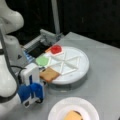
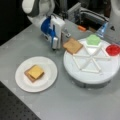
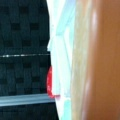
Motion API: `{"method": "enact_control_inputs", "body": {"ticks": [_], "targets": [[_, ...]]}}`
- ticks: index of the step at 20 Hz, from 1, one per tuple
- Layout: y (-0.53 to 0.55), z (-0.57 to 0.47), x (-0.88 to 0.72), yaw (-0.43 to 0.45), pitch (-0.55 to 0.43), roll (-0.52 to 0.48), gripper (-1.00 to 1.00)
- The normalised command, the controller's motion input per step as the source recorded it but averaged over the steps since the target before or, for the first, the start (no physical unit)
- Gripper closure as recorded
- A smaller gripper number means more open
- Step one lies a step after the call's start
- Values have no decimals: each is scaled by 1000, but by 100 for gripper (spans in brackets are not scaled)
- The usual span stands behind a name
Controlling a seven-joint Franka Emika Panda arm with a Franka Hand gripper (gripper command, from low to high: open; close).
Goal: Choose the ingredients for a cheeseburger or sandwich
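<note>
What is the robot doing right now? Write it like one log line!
gripper: at toast square on divided tray | stack on white plate: toast, cheese on top | lettuce, red disc: in tray

A grey table (image 1: 105,75) with a smooth matte top fills most of both front views, and its far edge runs against a dark, near-black backdrop (image 1: 87,17) with no visible window. A pale upright post (image 1: 55,16) rises from behind the table in a front view, next to a grey metal fixture (image 1: 47,36) at the table's rear edge. In a front view the table's near corner gives way to a dark perforated surface (image 2: 15,107) below it, and the lighting is even and soft across the tabletop.
</note>
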Motion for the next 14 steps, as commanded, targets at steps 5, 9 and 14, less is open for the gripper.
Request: {"method": "enact_control_inputs", "body": {"ticks": [5, 9, 14], "targets": [[49, -38, 49, -62, -77, 134, 100], [49, -34, 53, -69, -67, 104, 100], [32, -31, 56, -73, -78, 88, 100]]}}
